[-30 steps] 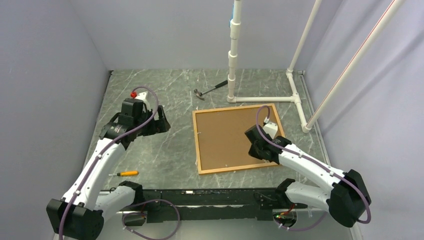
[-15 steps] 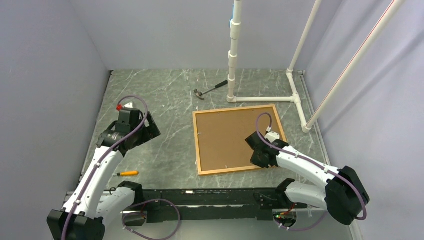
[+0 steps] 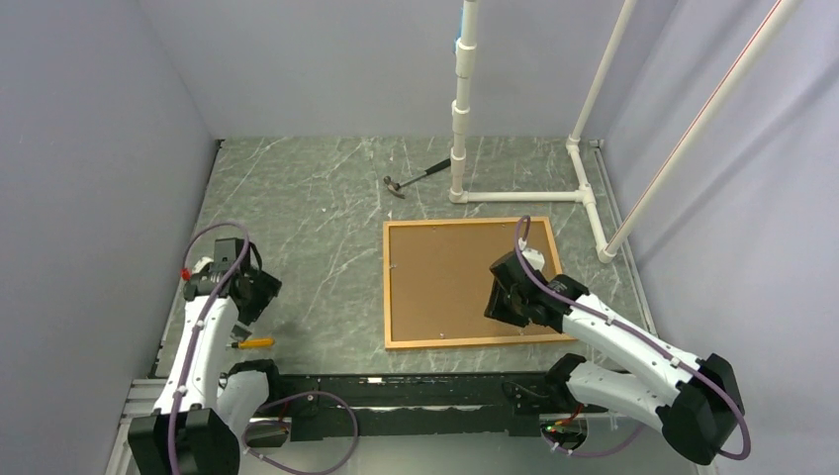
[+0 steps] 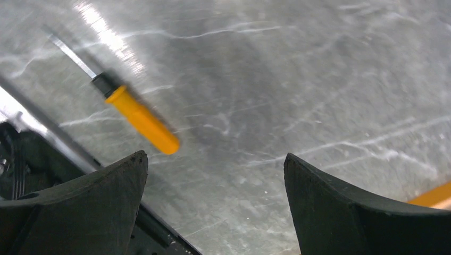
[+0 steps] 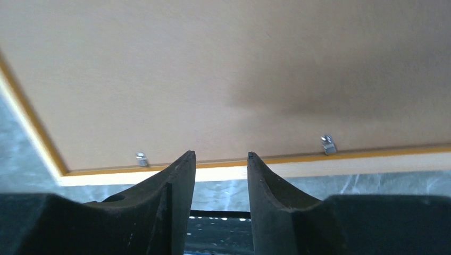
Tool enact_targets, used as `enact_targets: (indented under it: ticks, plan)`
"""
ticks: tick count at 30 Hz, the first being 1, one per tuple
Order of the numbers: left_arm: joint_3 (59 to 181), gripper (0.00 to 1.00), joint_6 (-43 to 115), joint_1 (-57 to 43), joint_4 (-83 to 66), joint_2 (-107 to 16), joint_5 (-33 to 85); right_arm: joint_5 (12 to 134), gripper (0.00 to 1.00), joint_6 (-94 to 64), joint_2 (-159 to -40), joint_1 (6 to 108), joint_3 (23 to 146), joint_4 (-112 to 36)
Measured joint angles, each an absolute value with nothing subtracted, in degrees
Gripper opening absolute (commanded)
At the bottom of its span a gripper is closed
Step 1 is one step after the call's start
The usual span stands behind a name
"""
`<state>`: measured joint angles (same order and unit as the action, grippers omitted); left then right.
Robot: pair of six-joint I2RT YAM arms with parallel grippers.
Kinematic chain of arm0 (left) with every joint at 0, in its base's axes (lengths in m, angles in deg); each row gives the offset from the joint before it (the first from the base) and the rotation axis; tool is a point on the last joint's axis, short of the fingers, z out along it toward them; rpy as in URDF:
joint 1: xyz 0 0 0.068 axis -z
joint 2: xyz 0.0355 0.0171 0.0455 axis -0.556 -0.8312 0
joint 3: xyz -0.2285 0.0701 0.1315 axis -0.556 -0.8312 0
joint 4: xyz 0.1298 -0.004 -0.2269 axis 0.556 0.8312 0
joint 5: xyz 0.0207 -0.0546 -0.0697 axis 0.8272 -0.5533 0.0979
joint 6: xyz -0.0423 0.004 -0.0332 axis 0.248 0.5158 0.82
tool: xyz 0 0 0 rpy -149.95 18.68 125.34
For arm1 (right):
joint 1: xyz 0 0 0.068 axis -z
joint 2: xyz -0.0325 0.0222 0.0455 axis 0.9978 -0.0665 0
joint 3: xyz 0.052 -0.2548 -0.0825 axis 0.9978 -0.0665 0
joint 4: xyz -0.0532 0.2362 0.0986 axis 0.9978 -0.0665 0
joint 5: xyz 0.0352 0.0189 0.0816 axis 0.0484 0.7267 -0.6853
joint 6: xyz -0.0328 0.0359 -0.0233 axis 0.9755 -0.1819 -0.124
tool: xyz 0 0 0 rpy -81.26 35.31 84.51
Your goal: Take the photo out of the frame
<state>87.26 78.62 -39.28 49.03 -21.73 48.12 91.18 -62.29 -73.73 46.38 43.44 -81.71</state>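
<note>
The frame lies face down in the middle of the table, a thin orange border around the photo's plain brown board back. The picture side is hidden. My right gripper hovers over the board's right part, near the near rail. In the right wrist view its jaws stand partly open with nothing between them, pointing at the orange rail, where two small metal clips hold the board. My left gripper is wide open at the near left, well away from the frame.
An orange-handled screwdriver lies just below the left gripper, and is clearly seen in the left wrist view. A small hammer lies at the back. A white pipe stand rises behind the frame, its base pipes along the right.
The left arm has drawn back to the near left, over the screwdriver. The right gripper's jaws have parted. The frame has turned to lie squarer to the table edge.
</note>
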Motion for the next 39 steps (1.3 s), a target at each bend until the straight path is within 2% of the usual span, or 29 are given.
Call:
enact_targets:
  ticks: [8, 13, 19, 22, 25, 30, 35, 36, 39]
  plan:
    - [82.8, 0.99, 86.6, -46.9, 51.9, -21.6, 48.3, 91.5, 0.43, -56.0, -77.0, 46.3, 50.6, -80.2]
    - [78.6, 0.86, 87.6, -53.0, 51.0, -21.6, 46.9, 91.0, 0.43, -55.0, -77.6, 46.3, 50.6, -80.3]
    - [76.6, 0.8, 88.1, -56.7, 48.2, -21.7, 46.1, 91.2, 0.43, -54.3, -75.9, 46.3, 50.6, -80.5]
    - [75.6, 0.74, 88.1, -58.0, 45.9, -22.7, 45.3, 91.6, 0.43, -54.0, -75.2, 46.3, 50.6, -80.5]
    - [74.6, 0.64, 87.8, -59.3, 43.9, -24.9, 44.8, 91.7, 0.42, -53.6, -75.1, 46.3, 50.6, -80.5]
    - [75.0, 0.37, 85.9, -60.5, 44.0, -27.3, 44.9, 91.7, 0.42, -53.4, -75.1, 46.3, 50.6, -80.5]
    - [75.3, 0.03, 83.9, -60.8, 43.4, -28.8, 44.6, 91.7, 0.42, -53.4, -75.1, 46.3, 50.6, -80.5]
    - [75.4, 0.0, 83.3, -60.8, 43.1, -28.9, 44.1, 91.7, 0.42, -53.4, -75.1, 46.3, 50.6, -80.5]
    - [75.6, 0.0, 81.8, -60.8, 42.2, -29.3, 42.7, 91.9, 0.42, -53.4, -75.0, 46.3, 50.6, -80.5]
